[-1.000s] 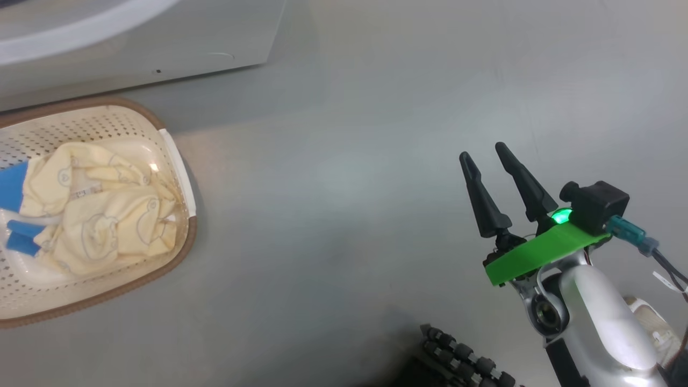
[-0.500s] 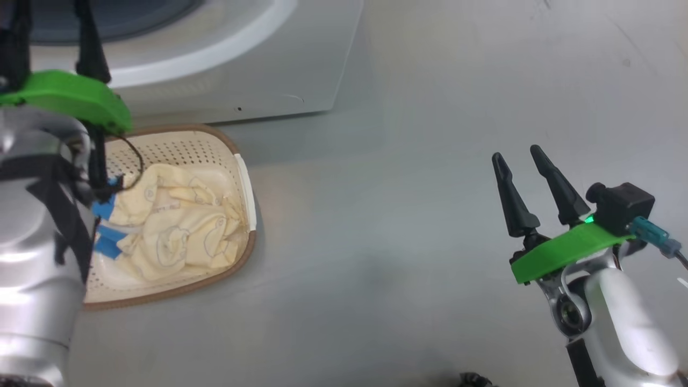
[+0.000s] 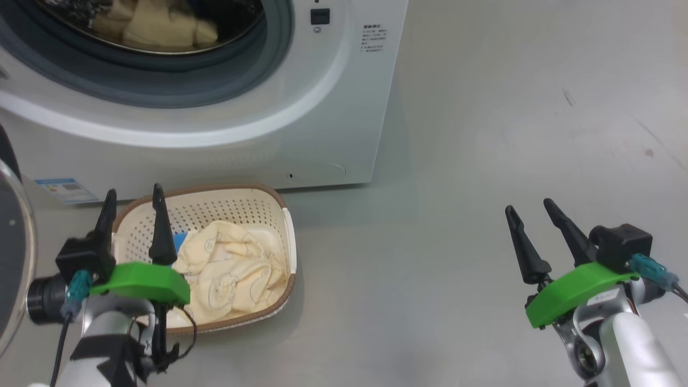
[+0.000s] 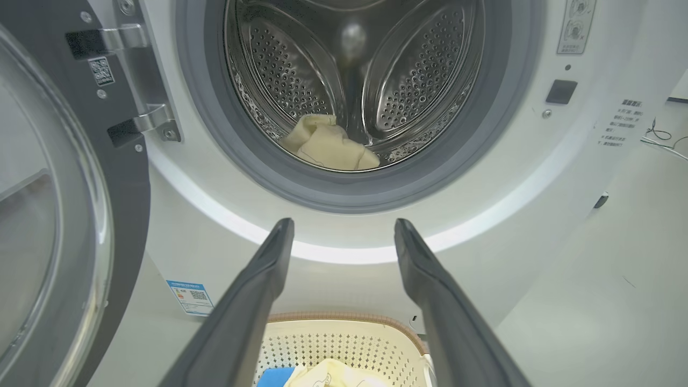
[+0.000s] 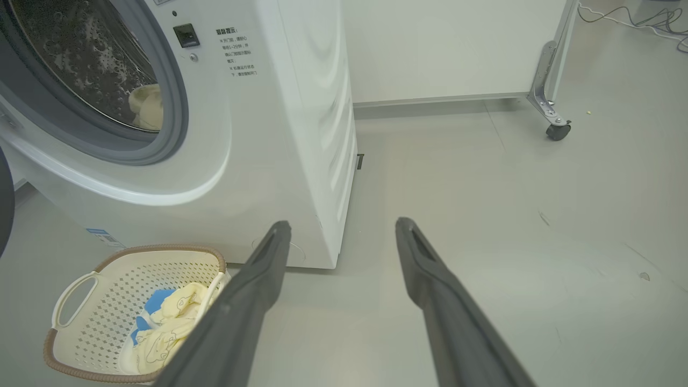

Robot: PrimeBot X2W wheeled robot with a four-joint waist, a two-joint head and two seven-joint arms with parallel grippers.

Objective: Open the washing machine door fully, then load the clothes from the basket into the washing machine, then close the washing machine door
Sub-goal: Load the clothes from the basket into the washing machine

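The white washing machine (image 3: 322, 107) stands open, its door (image 4: 54, 215) swung out to the left. One cream garment (image 4: 328, 145) lies in the steel drum (image 4: 408, 80). On the floor in front sits the cream basket (image 3: 226, 212), holding pale-yellow clothes (image 3: 231, 274) with a blue patch. My left gripper (image 3: 133, 192) hovers open and empty over the basket's near-left rim, fingers pointing at the machine's front (image 4: 344, 223). Far to the right, above bare floor, my right gripper (image 3: 528, 207) is open and empty. The right wrist view shows the basket (image 5: 97, 317) and clothes (image 5: 172, 322) at lower left.
Grey floor stretches to the right of the machine. A blue label (image 4: 189, 295) sits low on the machine's front. A metal frame leg on a caster (image 5: 553, 129) stands at the far right by the wall, with cables (image 5: 634, 16) on the floor behind it.
The head camera has swung up and left, so the machine's opening and the left gripper have come into view. Both grippers stay open and empty.
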